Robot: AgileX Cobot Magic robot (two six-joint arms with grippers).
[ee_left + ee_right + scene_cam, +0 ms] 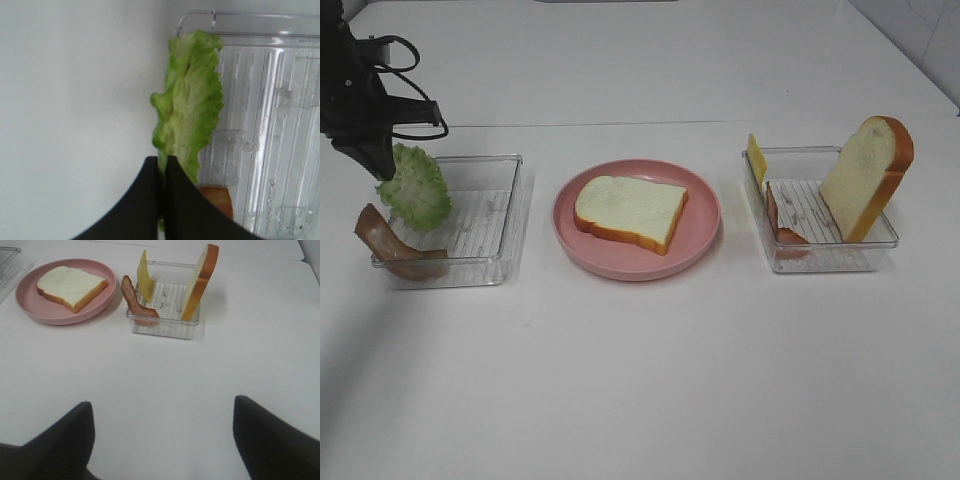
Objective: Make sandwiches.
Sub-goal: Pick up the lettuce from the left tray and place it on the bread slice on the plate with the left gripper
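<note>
Far L, exterior high view: black left gripper [386,172] pinched tight on top edge of green frilly lettuce leaf [417,190], leaf hanging upright at rear-left corner of clear ribbed plastic left tray [512,205]. Same grip from wrist cam: two dark fingers [140,200] pressed together w/ leaf [192,110] caught between, no gap showing. Cannot tell whether leaf's lower edge touches tray floor. Just below leaf, brown wavy bacon strip [388,243] lying across tray's front-left corner, one end sticking out past wall over white table [640,380]. Centre: round pink plate [705,215] w/ white bread slice [630,210], orange-brown crust, lying flat on it, top bare. R of plate, apart from it: clear plastic right tray [885,243] holding three pcs. Yellow cheese slice [757,158] standing at rear-left corner. Reddish streaked strip [782,228] leaning on left wall nearer front. Second bread slice [868,178] propped on edge, tilted, toward right side. Right gripper [161,405] out of exterior shot; per its wrist cam, black fingers [65,440] spread wide, holding nothing, hovering over bare table short of right tray.
</note>
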